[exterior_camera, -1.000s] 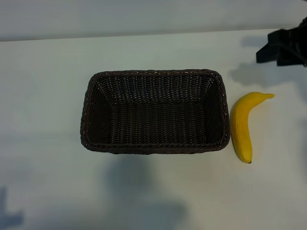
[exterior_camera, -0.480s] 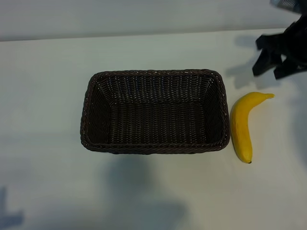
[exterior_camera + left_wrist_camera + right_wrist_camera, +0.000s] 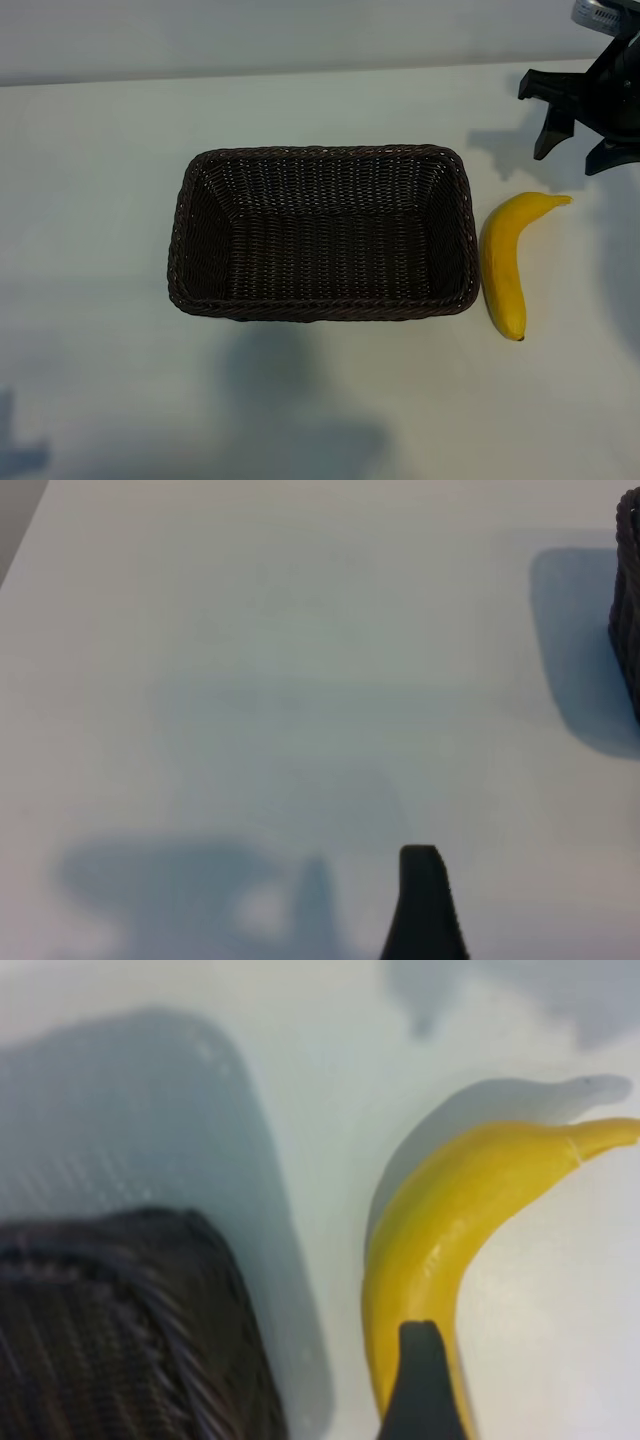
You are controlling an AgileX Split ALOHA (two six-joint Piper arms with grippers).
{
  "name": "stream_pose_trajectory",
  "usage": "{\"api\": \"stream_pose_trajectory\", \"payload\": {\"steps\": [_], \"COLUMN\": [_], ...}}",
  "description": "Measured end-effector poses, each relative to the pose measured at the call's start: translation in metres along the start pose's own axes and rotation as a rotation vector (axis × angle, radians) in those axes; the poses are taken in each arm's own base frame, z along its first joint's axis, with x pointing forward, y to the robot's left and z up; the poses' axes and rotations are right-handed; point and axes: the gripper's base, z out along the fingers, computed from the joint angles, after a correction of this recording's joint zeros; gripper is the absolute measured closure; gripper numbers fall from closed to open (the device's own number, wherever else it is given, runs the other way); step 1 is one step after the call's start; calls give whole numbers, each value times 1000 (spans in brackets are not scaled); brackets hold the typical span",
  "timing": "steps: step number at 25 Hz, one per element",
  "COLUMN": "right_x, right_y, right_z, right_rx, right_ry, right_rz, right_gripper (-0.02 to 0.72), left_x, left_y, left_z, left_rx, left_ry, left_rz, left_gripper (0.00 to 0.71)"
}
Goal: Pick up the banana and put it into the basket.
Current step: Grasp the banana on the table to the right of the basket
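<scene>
Yellow curved banana (image 3: 503,262) untouched beside dark woven basket (image 3: 320,232); right pincer (image 3: 583,155) open above stem, imo grab mid-body.

- The right claw (image 3: 588,150) is matt black, built of blocky, angular parts with two tapering prongs.
- A small grey-silver piece sits at its upper edge.
- In each wrist view, one dark finger (image 3: 422,1380) with a rounded tip shows; the left claw's finger (image 3: 424,905) looks alike.
</scene>
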Motion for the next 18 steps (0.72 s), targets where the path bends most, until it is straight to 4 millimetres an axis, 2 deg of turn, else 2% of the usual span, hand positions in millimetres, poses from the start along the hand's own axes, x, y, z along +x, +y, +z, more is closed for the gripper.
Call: {"api": "stream_pose_trajectory", "payload": {"steps": [13, 18], "right_x": [-1, 3], "right_y": [6, 15], "right_z": [1, 19], "right_rx": [-59, -70], "right_ry": [-2, 52], "right_rz": [217, 224], "right_gripper": [164, 164], "left_x": [0, 0], "left_y": [0, 0], "left_z": [0, 0], "left_rx": [0, 0], "left_ry": [0, 0], "left_rz": [-4, -4], "left_gripper": [162, 162]}}
